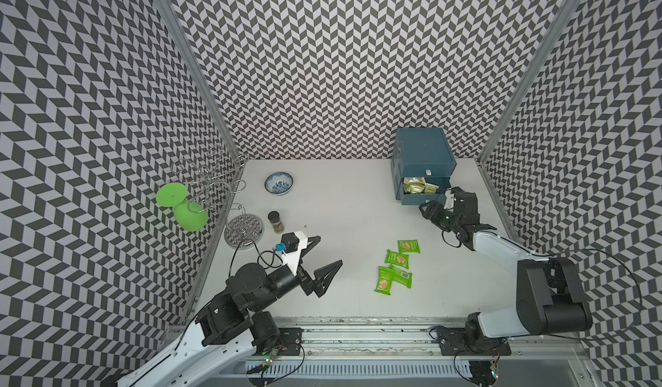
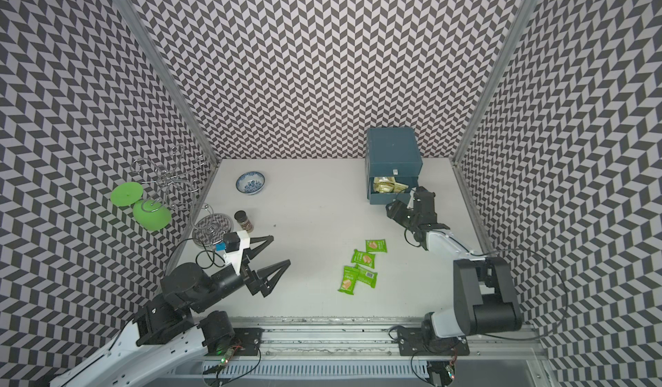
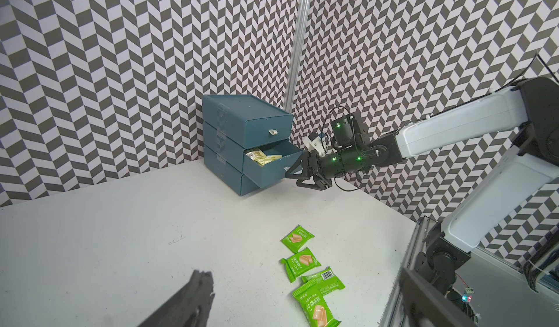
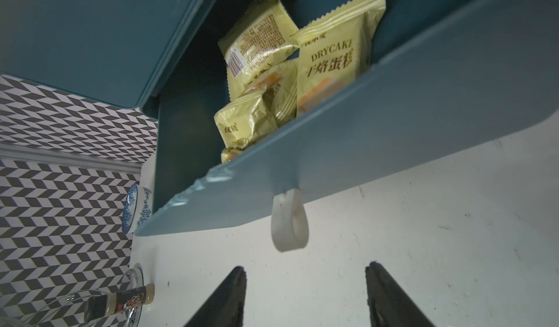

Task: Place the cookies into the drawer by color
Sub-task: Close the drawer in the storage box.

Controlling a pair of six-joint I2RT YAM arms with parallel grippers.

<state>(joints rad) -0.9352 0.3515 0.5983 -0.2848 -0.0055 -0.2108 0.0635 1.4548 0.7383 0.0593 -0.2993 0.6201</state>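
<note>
The black left pincer (image 1: 330,249) gapes empty, well clear of the teal plastic drawer chest (image 1: 422,149). The right pincer (image 4: 305,266), released, faces the white loop handle (image 4: 289,222) of the chest's open middle drawer (image 3: 266,171), likely to shut in the pale yellow foil cookie packets (image 1: 415,186). The bright green foil packets (image 1: 397,259) lie unsorted on the worktop (image 1: 340,206) in front of the chest.

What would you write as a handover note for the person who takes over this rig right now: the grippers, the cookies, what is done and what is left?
Left gripper: open, empty, above the table.
Right gripper: open, empty, just short of the white handle of the middle drawer.
Cookies: pale yellow packets lie in the open middle drawer; four green packets lie on the table. No black packets are in view.
Done: the yellow ones are in.
Left: probably shut the middle drawer, then put the green ones in another drawer. The top drawer and bottom drawer are shut.
</note>
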